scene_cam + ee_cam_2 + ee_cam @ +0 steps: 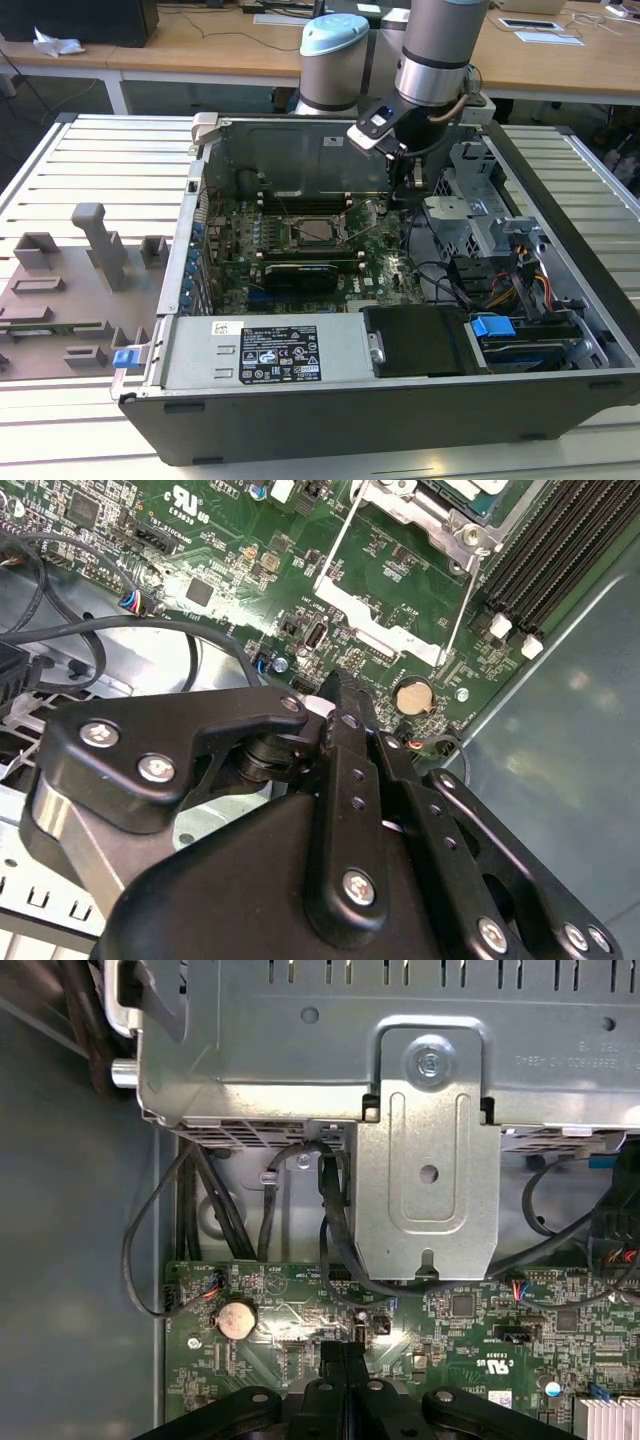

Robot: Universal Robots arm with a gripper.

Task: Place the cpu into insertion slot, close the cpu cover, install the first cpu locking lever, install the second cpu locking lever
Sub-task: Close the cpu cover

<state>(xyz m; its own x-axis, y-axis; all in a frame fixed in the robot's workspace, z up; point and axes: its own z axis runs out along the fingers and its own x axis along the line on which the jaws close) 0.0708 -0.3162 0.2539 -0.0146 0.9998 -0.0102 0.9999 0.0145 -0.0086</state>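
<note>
In the exterior view the insertion slot (320,232) sits mid-board on the green motherboard (240,250), and a grey square, the cpu, lies in it. The second wrist view shows the slot's silver rim (478,532). The cpu cover (375,620) is swung open off the slot, and green board shows through its window. Thin wire levers (462,610) run along its sides. My gripper (414,183) hangs over the board to the exterior view's right of the slot. Its black fingertips (340,692) (345,1355) are pressed together, shut, with nothing seen between them, a short way from the cover's free edge.
A silver drive cage (430,1160) with black cables (200,1220) rises just past the board edge by the gripper. A coin battery (412,695) lies near the fingertips. Black memory slots (560,550) flank the socket. A long black card (300,272) and the power supply (270,355) sit nearer the case front.
</note>
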